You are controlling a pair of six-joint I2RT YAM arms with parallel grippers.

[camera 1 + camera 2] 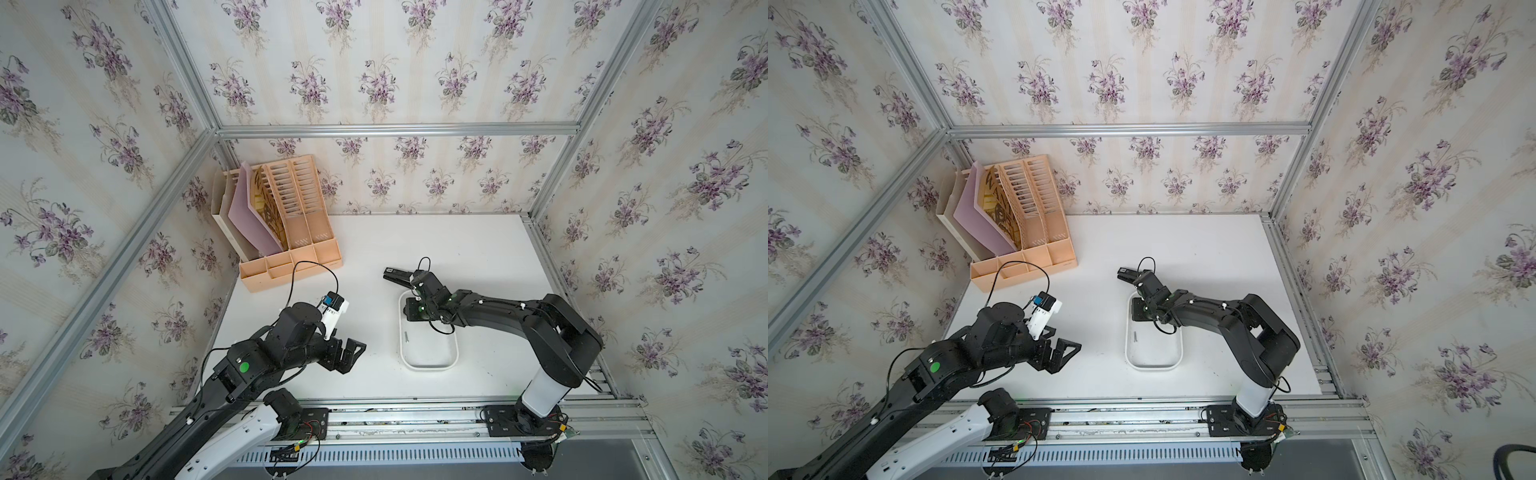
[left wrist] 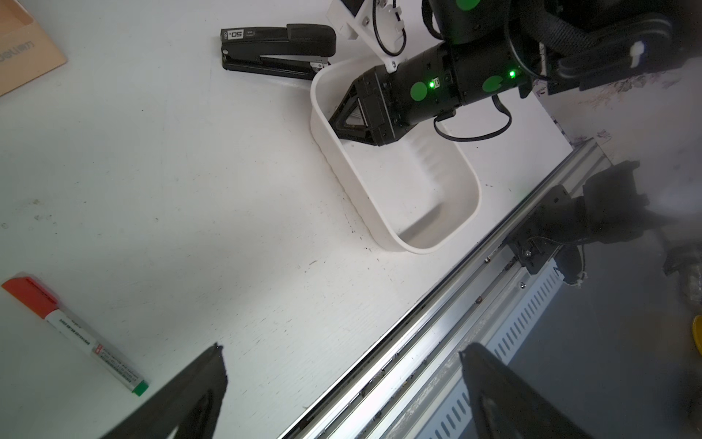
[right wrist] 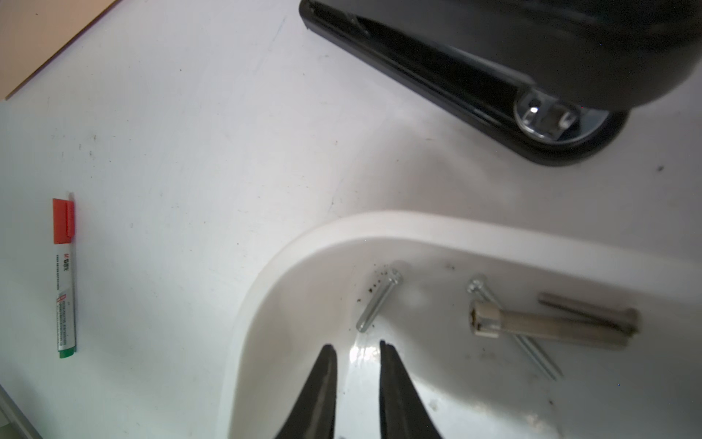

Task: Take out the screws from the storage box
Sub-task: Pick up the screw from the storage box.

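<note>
The white storage box (image 1: 428, 368) (image 1: 1152, 368) lies right of centre on the table. In the right wrist view, several silvery screws lie at its far end (image 3: 418, 224): a short one (image 3: 380, 300), a thick bolt (image 3: 547, 327) and a thin long one (image 3: 539, 353). One more screw (image 1: 405, 336) lies by the box's left wall. My right gripper (image 3: 357, 347) (image 1: 411, 313) reaches down into that far end, jaws a narrow gap apart with nothing between them, tips just short of the short screw. My left gripper (image 2: 342, 351) (image 1: 353, 353) hangs wide open and empty, left of the box.
A black stapler (image 1: 397, 274) (image 3: 494, 57) lies just beyond the box's far end. A red-capped, green-tipped pen (image 2: 76, 334) (image 3: 65, 277) lies on the table to the left. A peach file organizer (image 1: 282, 232) stands at the back left. An aluminium rail (image 2: 437, 334) runs along the table's front edge.
</note>
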